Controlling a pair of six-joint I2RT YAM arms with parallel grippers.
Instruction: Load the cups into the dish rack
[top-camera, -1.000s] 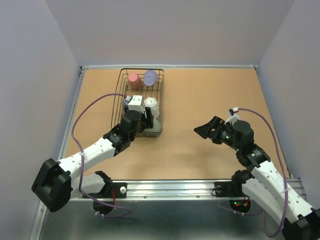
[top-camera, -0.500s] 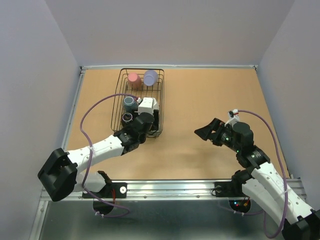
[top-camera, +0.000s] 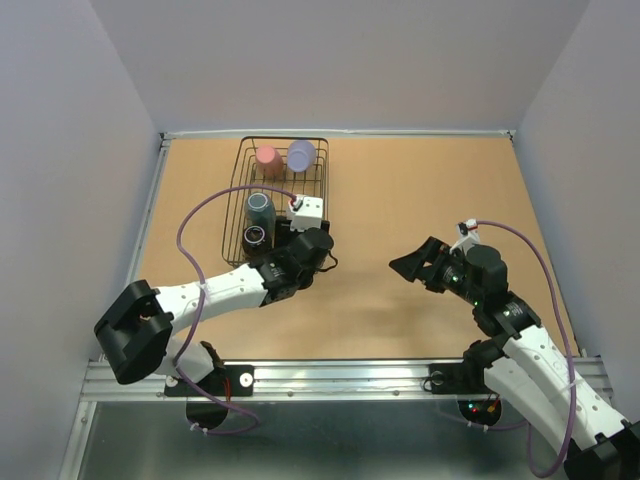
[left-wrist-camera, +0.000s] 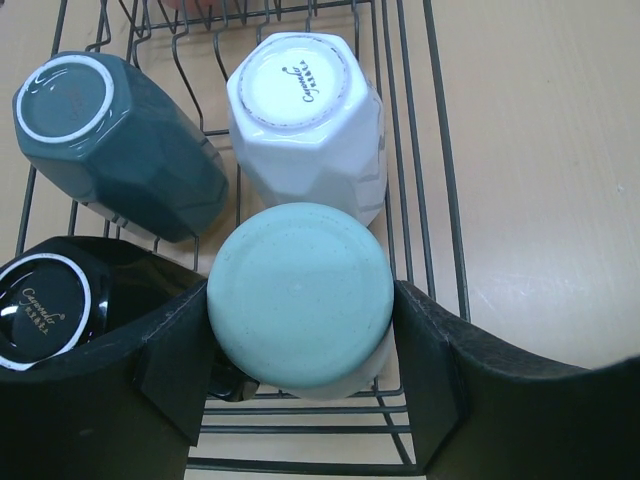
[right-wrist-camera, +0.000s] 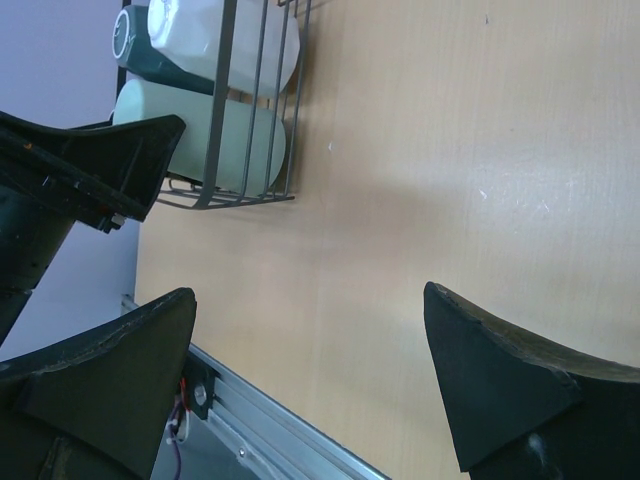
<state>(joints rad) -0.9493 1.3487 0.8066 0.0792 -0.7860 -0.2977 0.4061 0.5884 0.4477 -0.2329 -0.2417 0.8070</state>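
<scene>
The black wire dish rack (top-camera: 240, 180) stands at the table's back left. Pink (top-camera: 267, 157) and lavender (top-camera: 300, 154) cups sit at its far end, a dark grey cup (top-camera: 260, 208) and a black cup (top-camera: 256, 237) on its left side. In the left wrist view a mint green cup (left-wrist-camera: 300, 295) stands base-up in the rack's near right corner, next to a white cup (left-wrist-camera: 305, 120). My left gripper (left-wrist-camera: 300, 340) is shut on the mint cup, one finger against each side. My right gripper (top-camera: 415, 262) hovers open over bare table, holding nothing.
The rack's right wall wires (left-wrist-camera: 440, 200) run just beside my right finger. Bare wooden table (top-camera: 420, 190) spreads right of the rack. A metal rail (top-camera: 340, 375) runs along the near edge, and grey walls close in the sides.
My left wrist has turned a little at the rack's near right corner. The right arm has not moved.
</scene>
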